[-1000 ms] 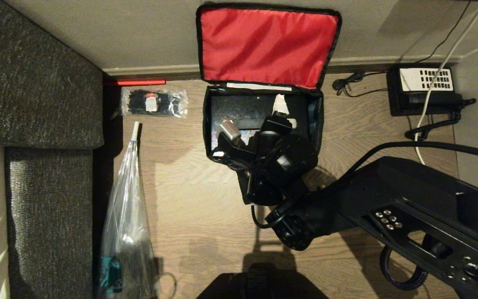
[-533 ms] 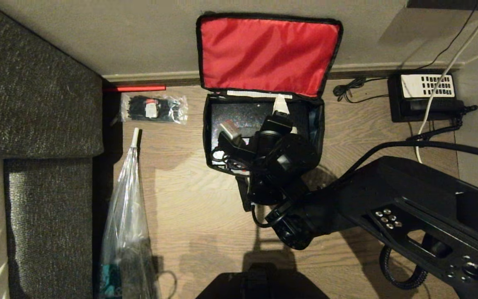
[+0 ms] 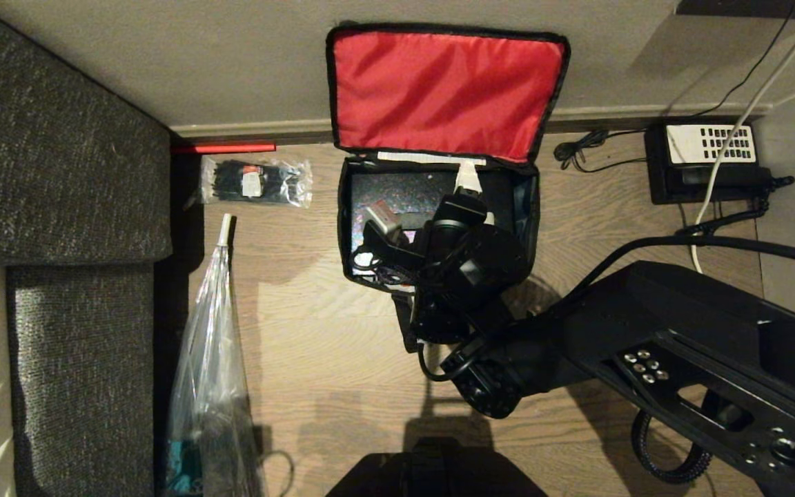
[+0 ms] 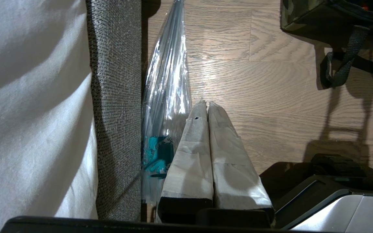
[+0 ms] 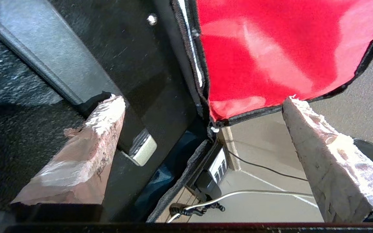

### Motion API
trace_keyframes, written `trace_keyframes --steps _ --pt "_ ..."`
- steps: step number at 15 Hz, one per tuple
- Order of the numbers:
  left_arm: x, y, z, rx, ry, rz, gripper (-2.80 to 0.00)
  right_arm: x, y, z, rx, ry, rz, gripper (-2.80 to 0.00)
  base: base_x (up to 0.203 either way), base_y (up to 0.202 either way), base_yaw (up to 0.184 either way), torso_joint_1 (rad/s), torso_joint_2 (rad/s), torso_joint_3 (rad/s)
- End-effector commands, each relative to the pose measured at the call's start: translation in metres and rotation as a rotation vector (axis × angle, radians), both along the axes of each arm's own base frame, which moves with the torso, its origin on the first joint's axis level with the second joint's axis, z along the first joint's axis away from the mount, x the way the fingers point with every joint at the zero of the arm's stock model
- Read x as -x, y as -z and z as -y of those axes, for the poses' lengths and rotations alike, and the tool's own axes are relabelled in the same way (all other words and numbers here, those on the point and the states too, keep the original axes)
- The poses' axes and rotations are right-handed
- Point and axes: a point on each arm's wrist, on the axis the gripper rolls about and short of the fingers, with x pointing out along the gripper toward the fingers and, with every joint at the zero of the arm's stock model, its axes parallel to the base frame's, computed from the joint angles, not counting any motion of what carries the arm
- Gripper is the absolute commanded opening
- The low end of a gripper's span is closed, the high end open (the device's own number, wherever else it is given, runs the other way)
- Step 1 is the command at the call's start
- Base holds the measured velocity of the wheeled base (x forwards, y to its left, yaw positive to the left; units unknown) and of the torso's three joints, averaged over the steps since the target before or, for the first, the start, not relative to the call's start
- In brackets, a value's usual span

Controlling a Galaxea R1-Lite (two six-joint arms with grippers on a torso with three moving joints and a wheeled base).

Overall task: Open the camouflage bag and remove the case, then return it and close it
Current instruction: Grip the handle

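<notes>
The right gripper (image 5: 202, 103) hangs with fingers wide apart over the camouflage bag (image 3: 439, 96), its red lining smooth. Inside lies the flat, glossy black case (image 3: 397, 190). The left gripper (image 4: 206, 105) is pressed together.

Black right arm (image 3: 646, 345) (silver screws, braided cable), pale tape-wrapped jaws.

Wood-grain floor (image 3: 301, 324) meeting a pale wall (image 3: 232, 62) at a baseboard (image 3: 252, 128); dark textured furniture (image 3: 59, 152), possibly a sofa, at left.
</notes>
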Motion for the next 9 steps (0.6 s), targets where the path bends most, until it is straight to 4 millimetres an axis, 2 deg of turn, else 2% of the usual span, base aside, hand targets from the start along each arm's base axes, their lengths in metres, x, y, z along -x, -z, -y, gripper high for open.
trace_keyframes --steps 1,9 --pt "0.000 0.001 0.000 0.001 -0.001 -0.003 -2.80 0.003 0.001 0.000 0.011 0.003 -0.007 0.00 0.000 0.000 0.000 0.000 0.00 0.000" --pt "0.000 0.001 0.000 -0.001 -0.002 -0.001 -2.80 0.011 0.012 -0.004 0.040 -0.015 -0.036 0.00 0.000 0.000 0.000 0.000 0.00 0.000"
